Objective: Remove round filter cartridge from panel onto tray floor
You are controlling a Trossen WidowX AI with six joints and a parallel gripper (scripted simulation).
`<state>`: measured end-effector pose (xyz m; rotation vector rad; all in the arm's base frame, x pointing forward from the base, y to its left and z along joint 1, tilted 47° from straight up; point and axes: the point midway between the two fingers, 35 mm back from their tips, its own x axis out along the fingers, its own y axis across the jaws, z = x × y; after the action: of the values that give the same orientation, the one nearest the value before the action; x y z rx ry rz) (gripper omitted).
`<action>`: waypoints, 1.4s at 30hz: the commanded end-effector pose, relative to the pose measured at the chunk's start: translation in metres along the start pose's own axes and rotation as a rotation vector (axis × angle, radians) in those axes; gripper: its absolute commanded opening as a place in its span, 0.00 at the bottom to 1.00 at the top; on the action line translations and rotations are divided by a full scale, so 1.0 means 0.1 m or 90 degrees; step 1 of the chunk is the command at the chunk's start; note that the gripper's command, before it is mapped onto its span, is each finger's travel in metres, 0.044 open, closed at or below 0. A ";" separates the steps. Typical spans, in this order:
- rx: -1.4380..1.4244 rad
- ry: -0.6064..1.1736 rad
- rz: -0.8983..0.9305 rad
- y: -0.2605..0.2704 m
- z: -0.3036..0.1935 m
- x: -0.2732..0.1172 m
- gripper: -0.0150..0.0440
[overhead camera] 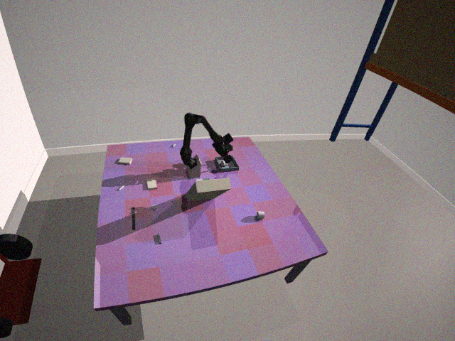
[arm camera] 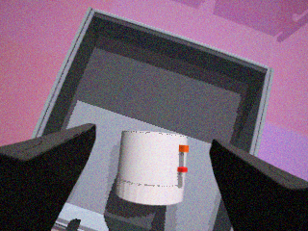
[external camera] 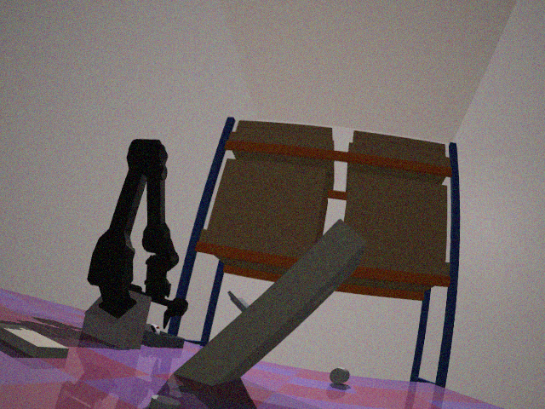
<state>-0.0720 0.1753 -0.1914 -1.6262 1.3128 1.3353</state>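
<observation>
The white round cartridge (overhead camera: 223, 163) (external camera: 153, 328) (arm camera: 151, 166) lies inside the grey tray (overhead camera: 231, 170) (external camera: 174, 342) (arm camera: 181, 39), on its side as far as the wrist view shows. Small orange and red marks show on its side; its slotted face is not visible. My gripper (overhead camera: 226, 158) (arm camera: 154, 139) is open above the tray, its fingers on either side of the cartridge with a visible gap on both sides. The slanted service panel (overhead camera: 212, 185) (external camera: 272, 303) stands beside the robot base; its front face is hidden in these views.
A small grey cylinder (overhead camera: 260, 215) (external camera: 339, 376) is on the table beyond the panel. Flat pale blocks (overhead camera: 124, 160) (overhead camera: 151, 184), a dark bar (overhead camera: 133, 218) and a small dark piece (overhead camera: 157, 238) lie elsewhere. The tray walls surround the cartridge close to my fingers.
</observation>
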 end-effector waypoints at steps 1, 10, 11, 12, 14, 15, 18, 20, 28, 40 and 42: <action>0.000 -0.002 0.000 0.00 0.02 0.00 1.00; 0.000 0.000 0.000 0.00 0.34 -0.59 1.00; 0.000 0.000 0.000 0.00 0.35 -0.61 1.00; 0.000 0.000 0.000 0.00 0.35 -0.61 1.00; 0.003 -0.002 0.001 0.01 0.29 -0.48 1.00; 0.003 -0.002 0.001 0.01 0.29 -0.48 1.00; 0.003 -0.002 0.001 0.01 0.29 -0.48 1.00; 0.003 -0.002 0.001 0.01 0.29 -0.48 1.00; 0.003 -0.002 0.001 0.01 0.29 -0.48 1.00; 0.003 -0.002 0.001 0.01 0.29 -0.48 1.00; 0.003 -0.002 0.001 0.01 0.29 -0.48 1.00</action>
<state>-0.0809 0.2165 -0.1534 -1.6179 1.3131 1.3372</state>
